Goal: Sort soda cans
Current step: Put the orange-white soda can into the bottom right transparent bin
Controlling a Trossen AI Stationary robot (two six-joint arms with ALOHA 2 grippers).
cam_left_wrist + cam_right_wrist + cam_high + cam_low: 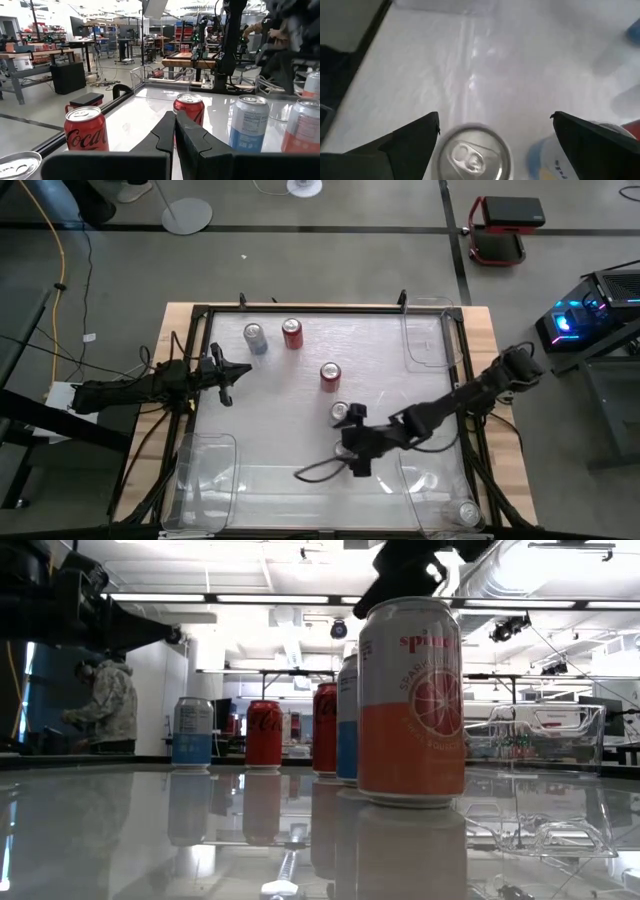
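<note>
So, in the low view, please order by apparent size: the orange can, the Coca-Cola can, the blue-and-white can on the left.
1. Orange can, largest, but nearest the camera.
2. Coca-Cola can and blue-and-white can: they look alike, so no ranking.

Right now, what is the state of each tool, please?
Left tool: closed, holding nothing, at the table's left edge.
Right tool: open above a soda can, not gripping it.

Grey floor (330,250), workbenches (30,60), perhaps ceiling ducts (560,570)
</note>
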